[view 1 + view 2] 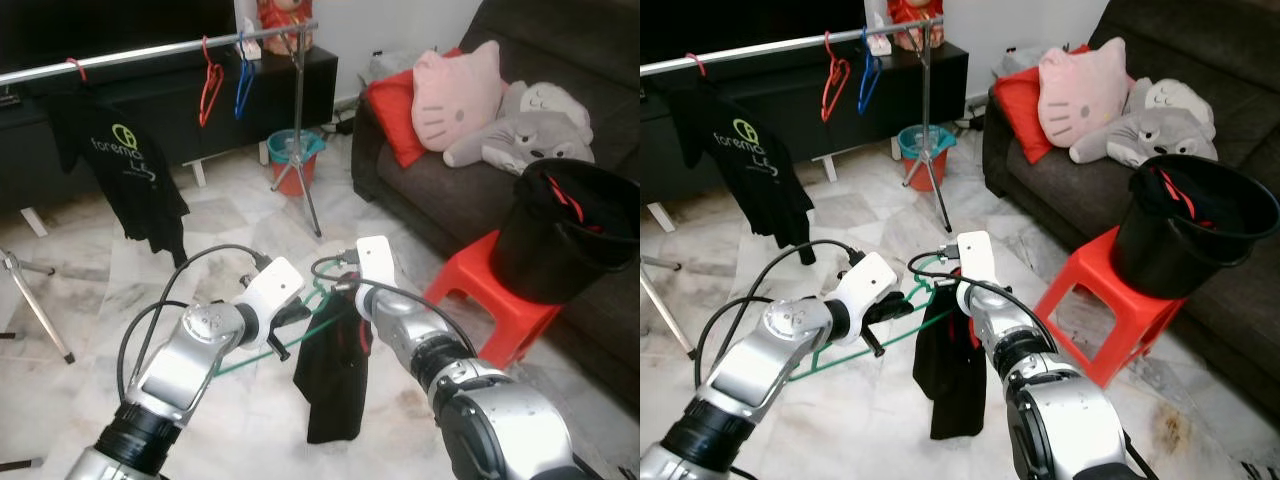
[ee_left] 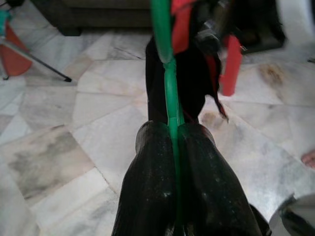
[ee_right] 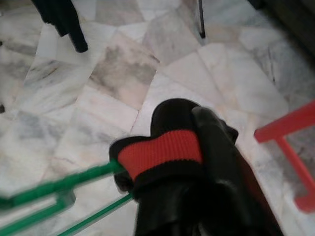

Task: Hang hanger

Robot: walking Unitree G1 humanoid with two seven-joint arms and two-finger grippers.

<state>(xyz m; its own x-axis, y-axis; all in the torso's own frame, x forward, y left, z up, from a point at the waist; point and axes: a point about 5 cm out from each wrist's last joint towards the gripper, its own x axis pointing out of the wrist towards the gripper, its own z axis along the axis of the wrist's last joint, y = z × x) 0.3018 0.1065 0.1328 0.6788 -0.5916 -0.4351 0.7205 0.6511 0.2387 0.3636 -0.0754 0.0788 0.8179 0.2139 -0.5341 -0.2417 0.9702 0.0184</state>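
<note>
A green hanger [image 1: 250,362] hangs low in front of me, above the marble floor. My left gripper [image 1: 288,322] is shut on its thin bar, and the green hanger [image 2: 172,98] runs straight out between the closed fingers. A black garment [image 1: 330,385] with a red collar band [image 3: 160,150] droops from the hanger's right end. My right gripper [image 1: 350,300] is shut on that collar. The silver clothes rail [image 1: 150,52] crosses the back left, well above and beyond both grippers.
On the rail hang a black T-shirt [image 1: 125,160], a red hanger [image 1: 210,85] and a blue hanger [image 1: 243,85]. The rail's tripod stand [image 1: 298,170] is ahead. A red stool [image 1: 490,290] bearing a black bucket [image 1: 570,235] stands at right before the sofa [image 1: 420,190].
</note>
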